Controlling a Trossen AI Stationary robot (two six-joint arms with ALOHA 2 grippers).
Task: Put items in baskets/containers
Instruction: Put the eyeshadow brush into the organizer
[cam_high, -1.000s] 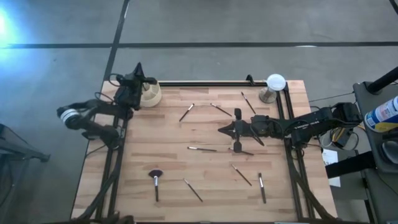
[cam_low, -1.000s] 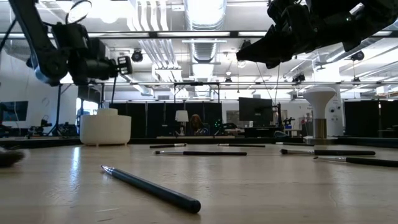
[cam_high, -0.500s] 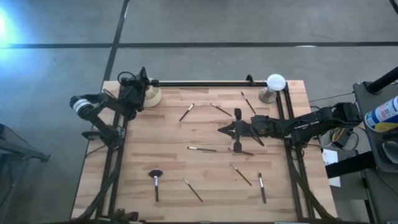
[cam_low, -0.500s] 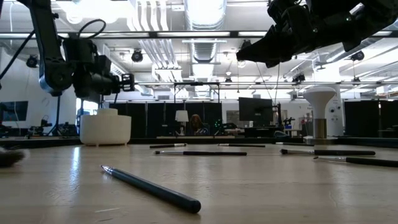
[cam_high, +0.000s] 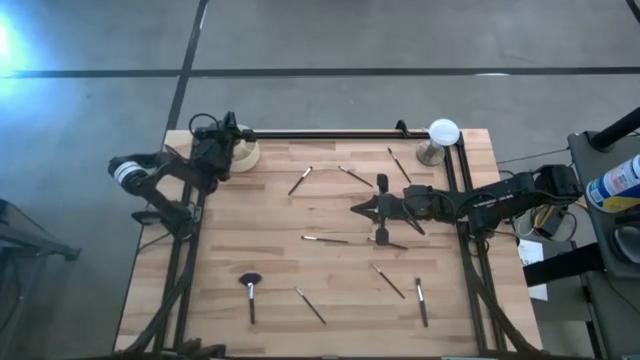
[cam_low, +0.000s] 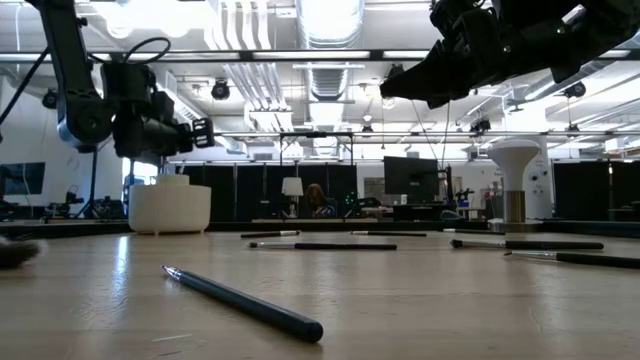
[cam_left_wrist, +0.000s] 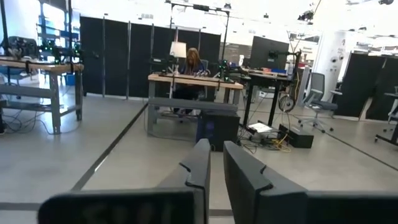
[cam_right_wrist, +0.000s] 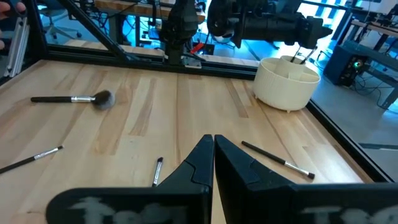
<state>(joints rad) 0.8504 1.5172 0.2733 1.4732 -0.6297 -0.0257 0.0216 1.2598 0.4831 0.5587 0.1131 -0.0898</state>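
Observation:
The cream cup (cam_high: 243, 152) stands at the table's far left corner, and dark brush ends (cam_right_wrist: 298, 57) stick up out of it. My left gripper (cam_left_wrist: 216, 165) hovers just above the cup's rim, roughly level, open by a narrow gap with nothing between its fingers. Several thin brushes (cam_high: 325, 239) lie flat across the table. One with a fluffy dark head (cam_high: 250, 290) lies toward the near left. My right gripper (cam_high: 356, 209) hangs shut and empty above the table's middle right, pointing toward the left.
A white dome on a metal stand (cam_high: 440, 135) sits at the far right corner. A black frame rail (cam_high: 330, 133) runs along the far edge. One dark brush (cam_low: 240, 303) lies close to the near edge. A person sits at a desk (cam_left_wrist: 189, 62) far beyond the table.
My left gripper has sunk toward the cream cup and tipped a little; it now hovers lower over the cup's rim. The brushes on the table have not moved.

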